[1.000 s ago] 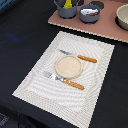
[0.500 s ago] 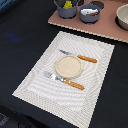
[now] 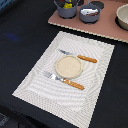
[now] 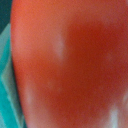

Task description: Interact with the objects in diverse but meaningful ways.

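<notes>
The exterior view shows a dark bench [image 3: 20,30] with a pale striped placemat [image 3: 95,95] laid at the centre of the frame, turned at a slant. A small round beige plate [image 3: 68,66] rests near the middle of the placemat. A knife [image 3: 80,57] with an orange handle lies just beside the plate on its upper side. A fork [image 3: 64,81] with an orange handle lies just beside the plate on its lower side. Both utensils point their metal ends toward the exterior view's left.

A pinkish-brown board [image 3: 107,30] occupies the upper right of the frame. Two grey pots stand on it at the top edge. The left pot [image 3: 67,9] holds small items, one of them yellow; their identity cannot be resolved. The right pot [image 3: 90,13] holds a pale item. A cream bowl [image 3: 123,17] is cut by the right edge of the frame.

The arm does not appear in the exterior view.

The wrist view is filled almost entirely by a blurred red tomato [image 4: 70,65], very close to the lens. A teal strip shows along the picture's left edge. The fingers do not appear in either view, so whether they are released or clenched cannot be determined.
</notes>
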